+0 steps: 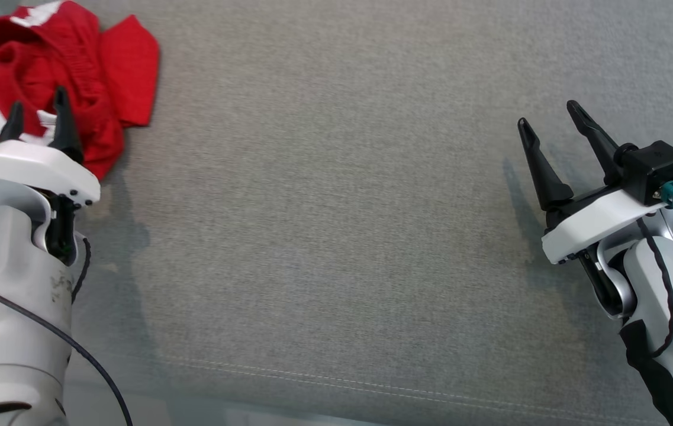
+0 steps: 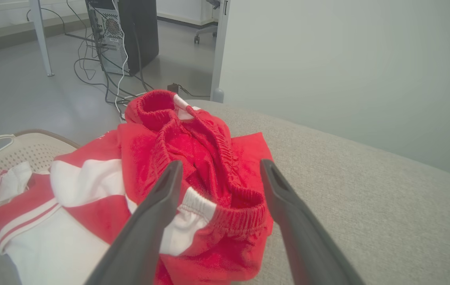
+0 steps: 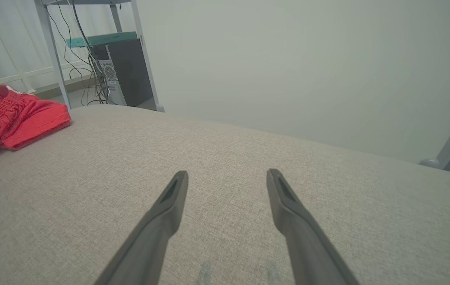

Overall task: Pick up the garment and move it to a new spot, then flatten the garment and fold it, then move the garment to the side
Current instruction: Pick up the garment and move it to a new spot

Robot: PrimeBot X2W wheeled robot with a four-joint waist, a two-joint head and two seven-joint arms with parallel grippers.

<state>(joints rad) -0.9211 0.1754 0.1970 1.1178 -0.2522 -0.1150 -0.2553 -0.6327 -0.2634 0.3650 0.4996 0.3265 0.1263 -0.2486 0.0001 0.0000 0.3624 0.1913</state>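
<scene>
The garment is a crumpled red piece with white stripes and an elastic waistband, lying at the far left corner of the grey padded surface. My left gripper hovers just in front of it, open, fingers pointing at the bunched waistband; nothing sits between them. In the left wrist view the garment spreads ahead of my left gripper. My right gripper stands open over bare fabric at the right, far from the garment. The right gripper holds nothing.
A grey cushioned surface with a stitched seam along its near edge. A beige perforated basket sits beside the surface behind the garment. On the floor beyond are a computer tower, cables and table legs.
</scene>
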